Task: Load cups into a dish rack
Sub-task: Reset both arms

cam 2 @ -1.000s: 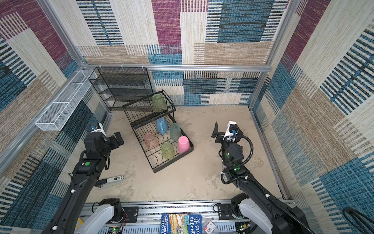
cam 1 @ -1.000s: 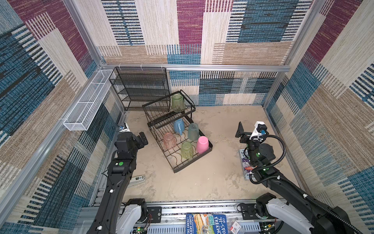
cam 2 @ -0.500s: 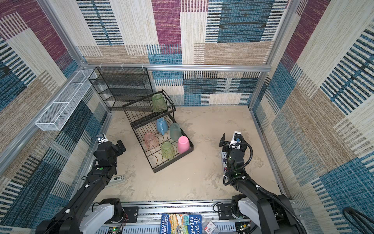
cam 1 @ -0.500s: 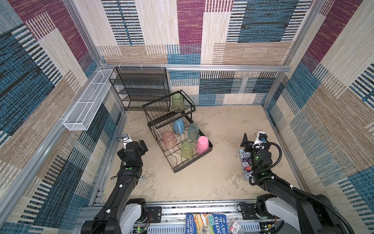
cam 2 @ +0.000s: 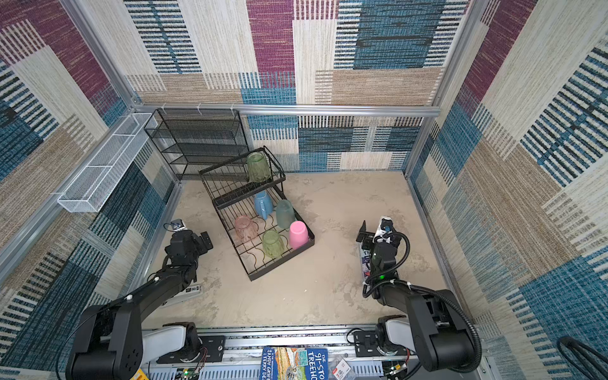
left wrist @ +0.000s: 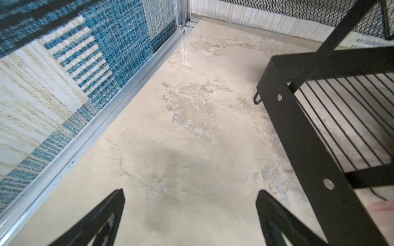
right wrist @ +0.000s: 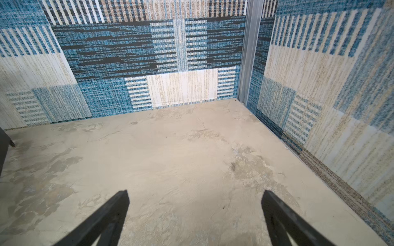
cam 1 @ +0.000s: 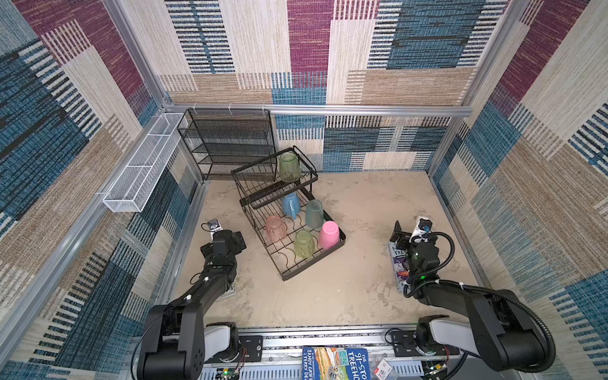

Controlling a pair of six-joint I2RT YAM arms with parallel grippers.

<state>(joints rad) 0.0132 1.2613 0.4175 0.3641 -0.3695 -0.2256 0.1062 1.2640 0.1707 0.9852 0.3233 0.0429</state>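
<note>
My left pincer (left wrist: 189, 191) hangs wide open and empty over the bare worktop (left wrist: 170, 132). The dish rack (cam 1: 314, 260) is just beside it, and its black side band stands between the pincer and the cups (cam 1: 329, 234). My right pincer (right wrist: 195, 191) is equally wide and empty near the worktop's right edge, above a book (cam 1: 397, 263). The rack sits toward the back left corner with five cups on the lower tray and a green cup (cam 1: 289, 166) in the raised basket. A flat item (cam 2: 188, 292), perhaps a label, lies under my left arm.
</note>
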